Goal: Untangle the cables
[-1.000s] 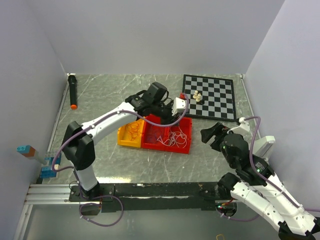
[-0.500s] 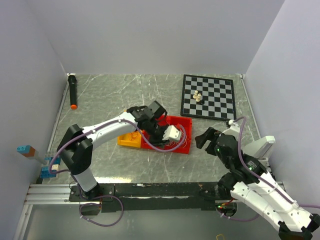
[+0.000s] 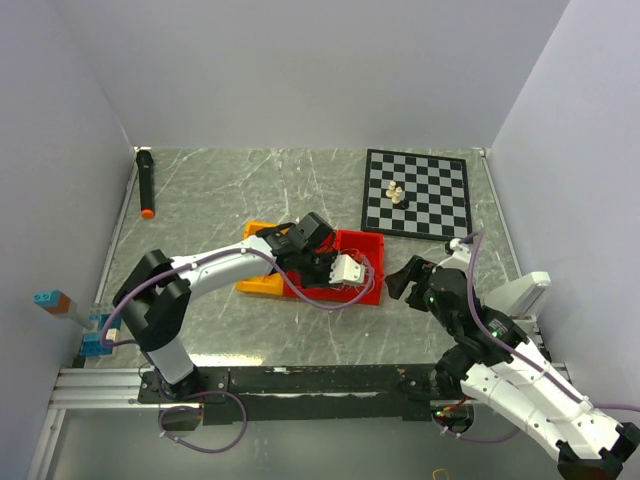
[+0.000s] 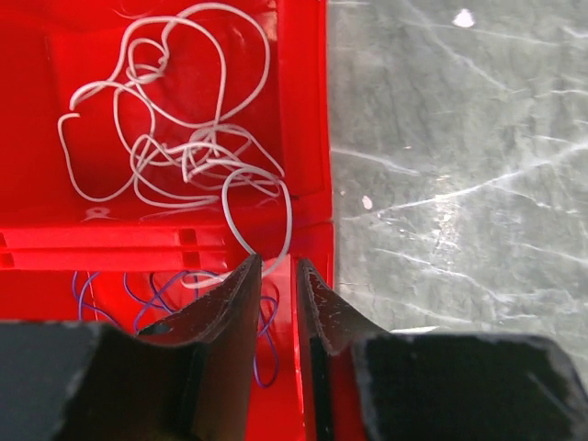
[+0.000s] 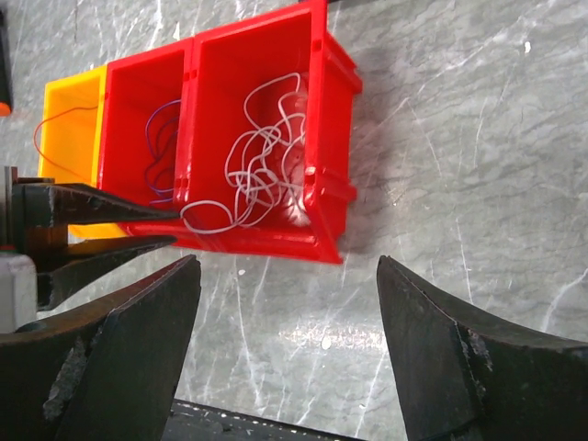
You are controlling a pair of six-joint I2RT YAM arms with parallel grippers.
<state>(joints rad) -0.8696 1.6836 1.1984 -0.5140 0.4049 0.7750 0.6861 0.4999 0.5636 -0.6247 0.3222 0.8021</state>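
Note:
A red bin [image 3: 372,246] holds a clump of white wires [image 4: 184,156], which also shows in the right wrist view [image 5: 262,165]. A thin purple wire [image 4: 138,289] lies in its second compartment. A thin orange-red wire [image 5: 55,124] lies in the yellow bin [image 3: 256,284] joined to it. My left gripper [image 4: 276,262] is low at the red bin's near wall. Its jaws are almost together, one finger inside and one outside the wall [image 5: 173,228], and a white loop reaches the fingertips. My right gripper [image 5: 287,262] is wide open and empty over the table, right of the bin [image 3: 402,282].
A chessboard [image 3: 417,192] with a few pieces [image 3: 396,193] lies at the back right. A black marker with an orange tip [image 3: 146,183] lies at the back left. Blue blocks [image 3: 92,335] sit at the left edge. Walls close in three sides.
My left gripper has come down from above the bins onto the red bin's near wall. The joined bins have turned slightly, red end farther back. My right gripper has moved slightly left.

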